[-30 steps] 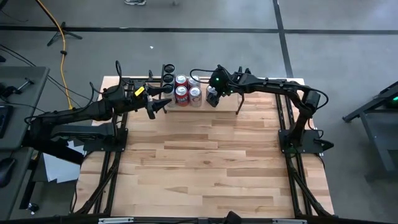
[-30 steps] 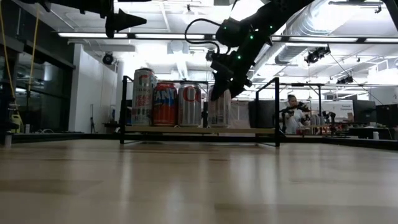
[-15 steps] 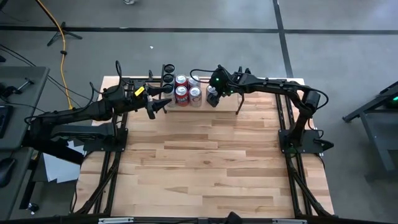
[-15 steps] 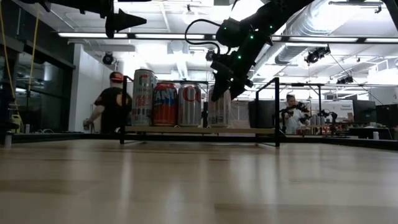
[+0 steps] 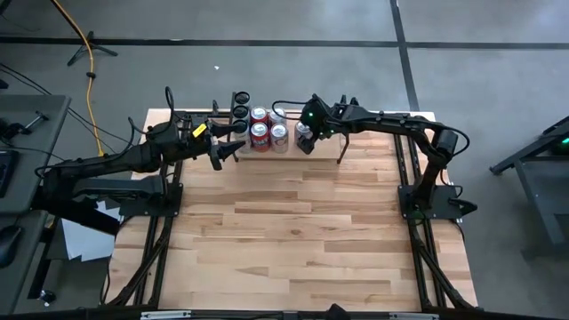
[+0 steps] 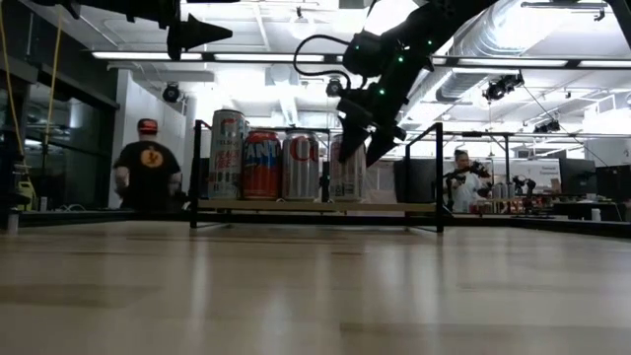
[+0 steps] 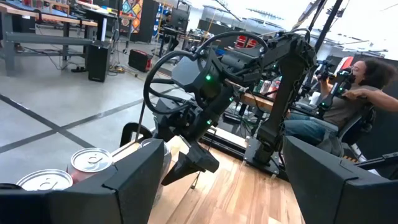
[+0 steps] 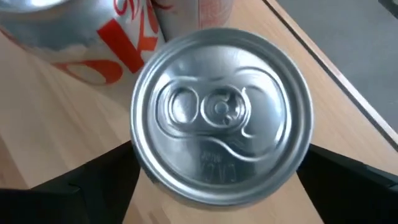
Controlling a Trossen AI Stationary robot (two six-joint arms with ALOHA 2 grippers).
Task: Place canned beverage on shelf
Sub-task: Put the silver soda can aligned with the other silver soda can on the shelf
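Wooden shelf [image 6: 315, 207], silver can [image 8: 221, 115], right gripper [image 6: 363, 148] spread around it

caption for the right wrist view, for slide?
Right gripper open, straddling a silver can standing on the shelf.

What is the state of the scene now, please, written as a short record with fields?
shelf: low pale wooden rack with thin black rod uprights, at the table's far edge
cans: silver aluminium can standing on the shelf beside other upright cans
right gripper: above that can, jaws open, straddling it
left gripper: raised at the shelf's left end, jaws open, empty
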